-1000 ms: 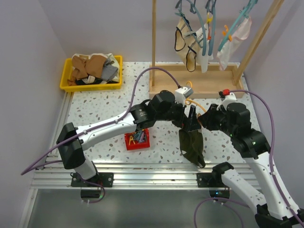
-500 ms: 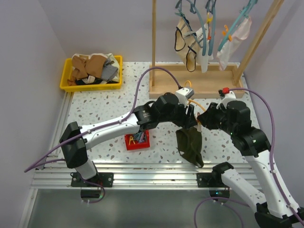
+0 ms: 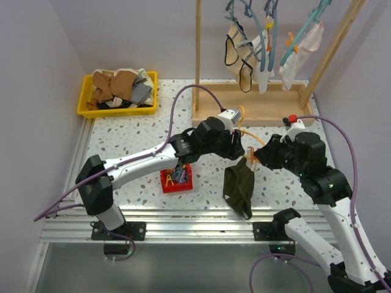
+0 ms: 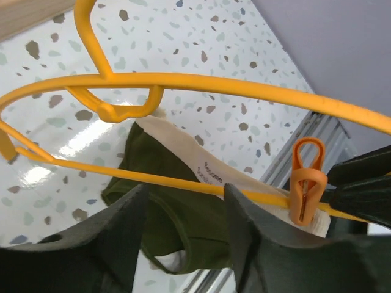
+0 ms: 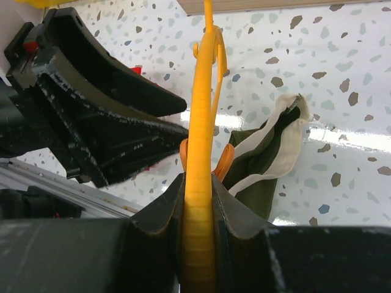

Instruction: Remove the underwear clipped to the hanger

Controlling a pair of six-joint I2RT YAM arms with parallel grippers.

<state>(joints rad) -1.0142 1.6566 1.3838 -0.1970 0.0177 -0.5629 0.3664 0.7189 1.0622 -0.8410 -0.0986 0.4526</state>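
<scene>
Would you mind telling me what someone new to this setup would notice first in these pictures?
The orange hanger held over the middle of the table draws the eye first. It is gripped by the right end effector, and dark green underwear dangles from its orange clip. Next come the wooden rack with hanging clothes at the far right, and the yellow bin of clothes at the far left.

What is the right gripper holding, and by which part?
The right gripper holds the hanger, by the end of its lower bar, beside the clip.
</scene>
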